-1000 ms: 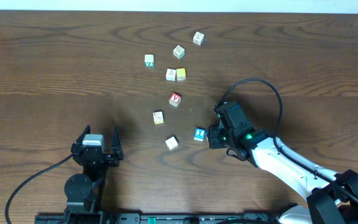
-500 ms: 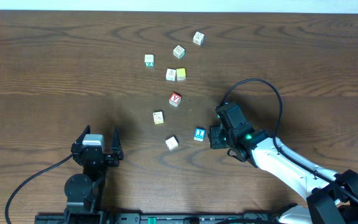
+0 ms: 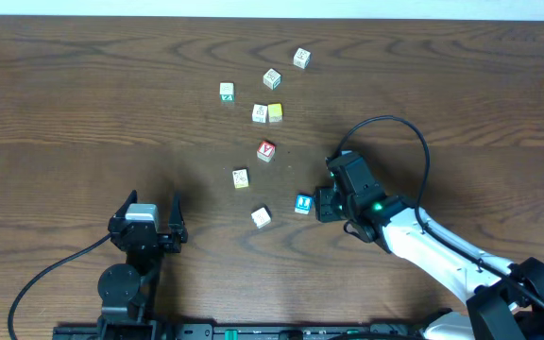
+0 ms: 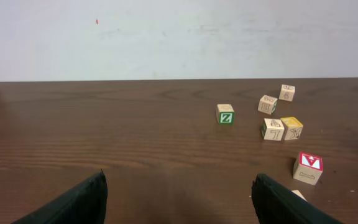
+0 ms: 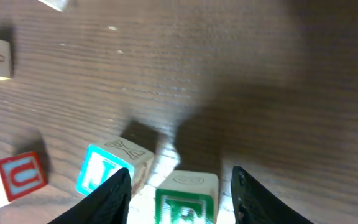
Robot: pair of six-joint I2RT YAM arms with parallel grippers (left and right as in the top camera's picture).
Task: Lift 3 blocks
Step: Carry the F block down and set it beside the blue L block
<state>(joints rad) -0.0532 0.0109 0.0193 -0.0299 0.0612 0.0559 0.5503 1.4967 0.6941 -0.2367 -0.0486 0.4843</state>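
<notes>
A block with a green letter face stands on the table between the fingers of my right gripper. The jaws are open, with a gap on each side of it. From overhead this block is hidden under the right gripper. Just left of the gripper sits the blue-faced block. Further left lies a cream block, which shows a red "U" side in the right wrist view. My left gripper rests near the table's front left, open and empty.
The red "V" cube and another cream cube lie mid-table. Further back are a yellow cube, a green "Z" cube and several more. The right arm's black cable loops above its wrist.
The right gripper's jaws have spread apart and let go of the green-lettered block. The blocks and the left arm have not moved.
</notes>
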